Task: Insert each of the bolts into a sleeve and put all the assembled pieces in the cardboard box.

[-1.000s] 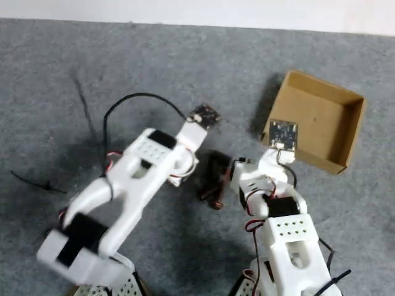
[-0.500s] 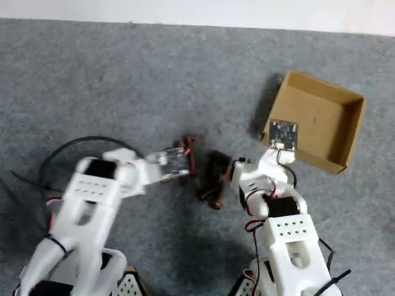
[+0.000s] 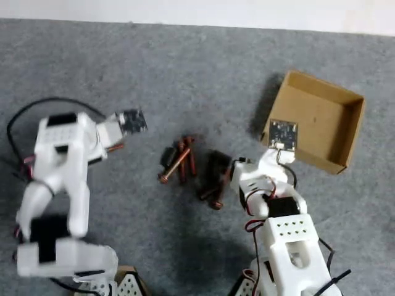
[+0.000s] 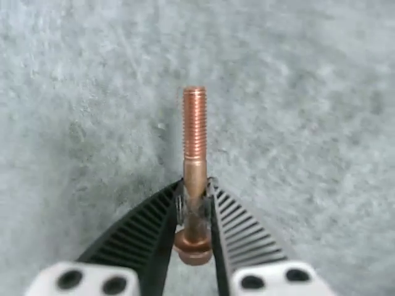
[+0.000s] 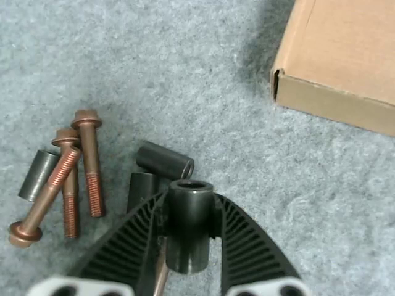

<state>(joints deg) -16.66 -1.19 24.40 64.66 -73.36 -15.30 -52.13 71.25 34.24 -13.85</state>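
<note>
Left gripper: I had swung it off the heap, jaws clamped on a copper-coloured threaded bolt.
Right gripper: it stayed put, gripping a dark cylindrical metal sleeve.
Loose bolts: now uncovered mid-table.
Brown cardboard box: I saw nothing inside; releasing the bolt comes next.

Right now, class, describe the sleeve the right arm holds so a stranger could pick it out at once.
Start at the cardboard box on the grey surface, then look to the heap of copper bolts and loose sleeves beside it. The sleeve wanted sits in the right end effector; unlike those lying on the surface, it alone is clamped between black fingers.
</note>
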